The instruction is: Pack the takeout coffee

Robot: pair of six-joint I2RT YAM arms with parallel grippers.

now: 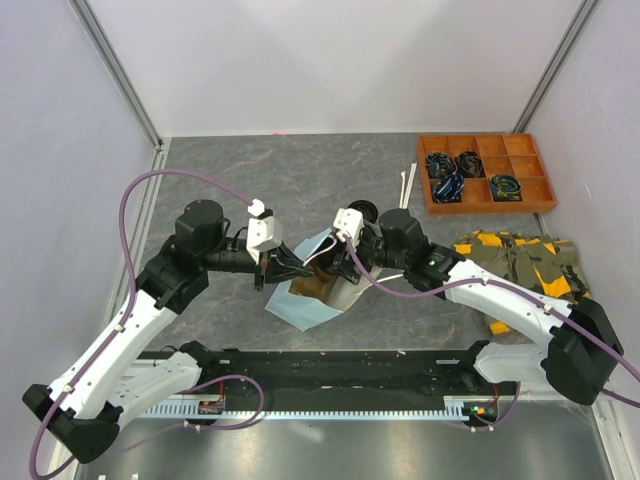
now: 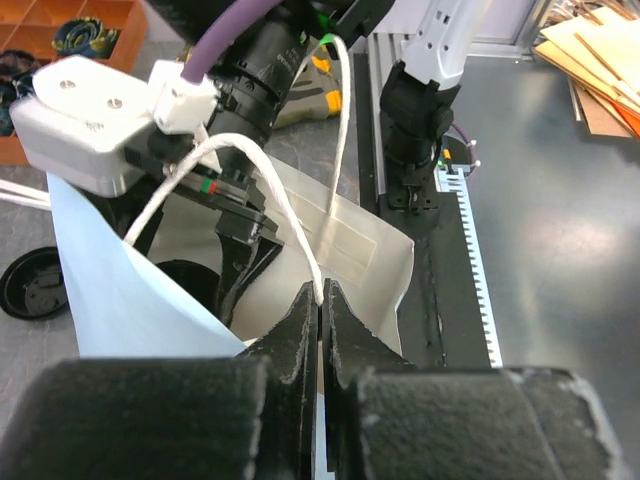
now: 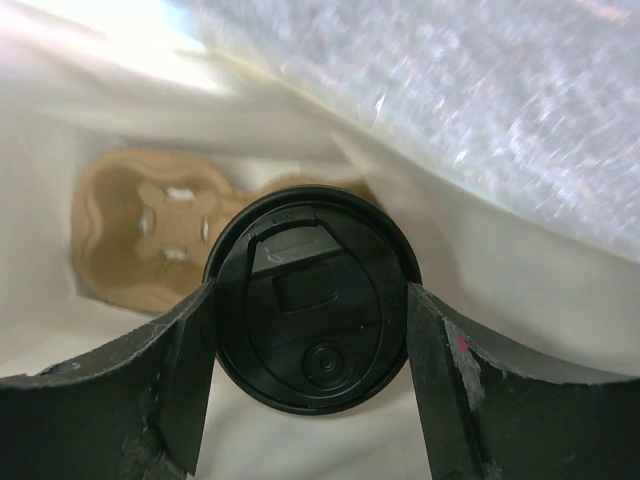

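Observation:
The light-blue paper bag (image 1: 305, 305) stands open at the table's middle. My left gripper (image 2: 322, 295) is shut on its white handle (image 2: 270, 200) and holds that side up; it shows in the top view (image 1: 288, 268) at the bag's left rim. My right gripper (image 3: 310, 292) reaches down inside the bag, its fingers (image 3: 185, 350) pressed on both sides of the takeout coffee's black lid (image 3: 312, 330). The cup's tan wall is mostly hidden under the lid. The tan pulp carrier (image 3: 130, 240) lies at the bag's bottom, just behind the cup.
A loose black lid (image 1: 362, 211) lies on the table behind the bag and also shows in the left wrist view (image 2: 30, 285). An orange compartment tray (image 1: 485, 172) is at the back right. A camouflage cloth (image 1: 520, 260) lies to the right. The black rail (image 1: 330, 365) runs along the near edge.

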